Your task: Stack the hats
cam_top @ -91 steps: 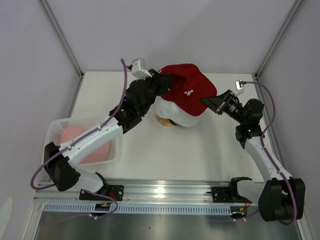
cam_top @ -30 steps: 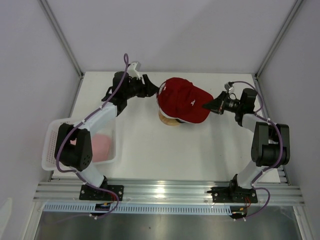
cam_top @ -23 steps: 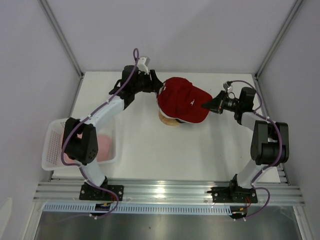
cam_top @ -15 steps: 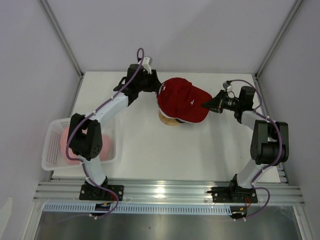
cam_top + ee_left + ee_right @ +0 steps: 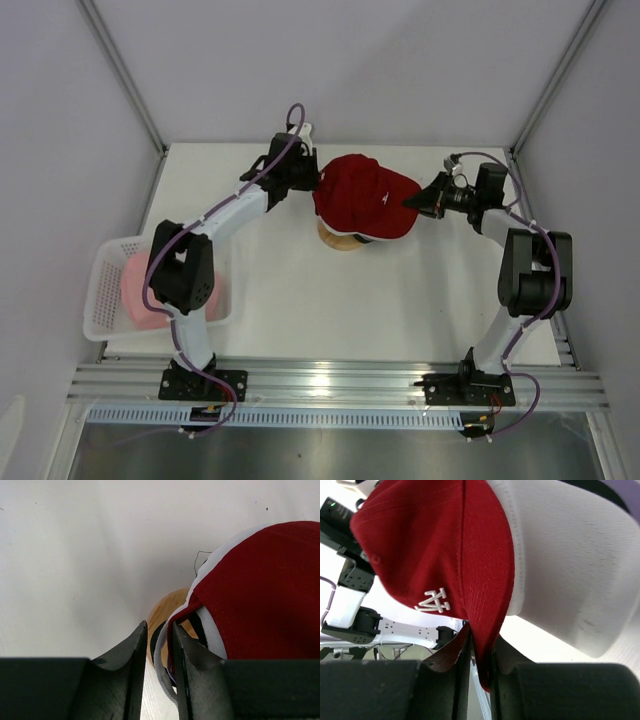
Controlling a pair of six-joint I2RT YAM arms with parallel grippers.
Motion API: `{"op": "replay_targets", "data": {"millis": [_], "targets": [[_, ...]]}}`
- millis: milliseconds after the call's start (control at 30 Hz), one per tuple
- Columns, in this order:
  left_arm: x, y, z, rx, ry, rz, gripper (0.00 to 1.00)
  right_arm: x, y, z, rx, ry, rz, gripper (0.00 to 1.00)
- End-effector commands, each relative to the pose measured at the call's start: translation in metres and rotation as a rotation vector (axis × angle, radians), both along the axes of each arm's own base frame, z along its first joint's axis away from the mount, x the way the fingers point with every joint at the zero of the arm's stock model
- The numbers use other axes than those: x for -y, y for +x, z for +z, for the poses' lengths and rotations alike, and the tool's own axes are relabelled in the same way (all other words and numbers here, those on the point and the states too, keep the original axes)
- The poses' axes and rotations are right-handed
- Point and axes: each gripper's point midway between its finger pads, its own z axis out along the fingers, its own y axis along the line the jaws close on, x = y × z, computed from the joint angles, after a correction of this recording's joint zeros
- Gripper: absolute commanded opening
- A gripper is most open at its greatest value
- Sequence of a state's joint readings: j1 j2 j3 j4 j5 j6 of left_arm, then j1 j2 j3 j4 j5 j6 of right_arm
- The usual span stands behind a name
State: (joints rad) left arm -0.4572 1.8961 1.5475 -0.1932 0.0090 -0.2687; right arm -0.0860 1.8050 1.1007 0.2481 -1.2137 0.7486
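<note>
left pincer (image 5: pixel 159 632) closes on red cap (image 5: pixel 360 195) rim at 9 o'clock, right pincer (image 5: pixel 480 642) clamps brim at 3. uneven tug probably skews cap sideways.

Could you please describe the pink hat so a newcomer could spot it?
At the table's near left corner sits a white mesh basket. The pink hat lies inside it, the only one apart from the red hat and those beneath it.

red fabric baseball cap (image 5: pixel 362 195) atop round wooden stand (image 5: pixel 335 241) at centre, pink fabric cap (image 5: pixel 135 296) inside white mesh plastic basket (image 5: pixel 95 300) at left
</note>
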Motion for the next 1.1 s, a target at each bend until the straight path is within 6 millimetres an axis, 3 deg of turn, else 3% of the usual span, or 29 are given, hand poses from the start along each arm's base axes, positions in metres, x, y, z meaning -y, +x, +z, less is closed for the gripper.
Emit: {"op": "replay_targets", "data": {"millis": [0, 300, 500, 633, 833, 933, 1000, 1067], "targets": [[-0.02, -0.009, -0.038, -0.087, 0.108, 0.039, 0.29, 0.008, 0.023, -0.032, -0.013, -0.081, -0.08, 0.2], [-0.03, -0.023, -0.069, -0.145, 0.151, 0.051, 0.26, 0.011, 0.033, -0.076, -0.087, -0.106, -0.071, 0.32], [-0.03, -0.03, -0.07, -0.139, 0.142, 0.041, 0.25, 0.017, 0.037, -0.076, -0.052, -0.149, -0.061, 0.45], [-0.029, -0.03, -0.066, -0.129, 0.141, 0.039, 0.25, 0.02, 0.04, -0.06, 0.001, -0.158, -0.077, 0.48], [-0.032, -0.035, -0.07, -0.14, 0.158, 0.05, 0.24, 0.02, 0.046, -0.051, 0.004, -0.152, -0.082, 0.54], [-0.036, -0.038, -0.06, -0.127, 0.159, 0.059, 0.25, 0.021, 0.051, -0.034, 0.032, -0.154, -0.086, 0.56], [-0.037, -0.04, -0.05, -0.116, 0.155, 0.058, 0.26, 0.021, 0.055, -0.01, 0.08, -0.162, -0.088, 0.58], [-0.039, -0.044, -0.03, -0.086, 0.14, 0.055, 0.3, 0.022, 0.057, 0.008, 0.109, -0.192, -0.106, 0.59]]}}
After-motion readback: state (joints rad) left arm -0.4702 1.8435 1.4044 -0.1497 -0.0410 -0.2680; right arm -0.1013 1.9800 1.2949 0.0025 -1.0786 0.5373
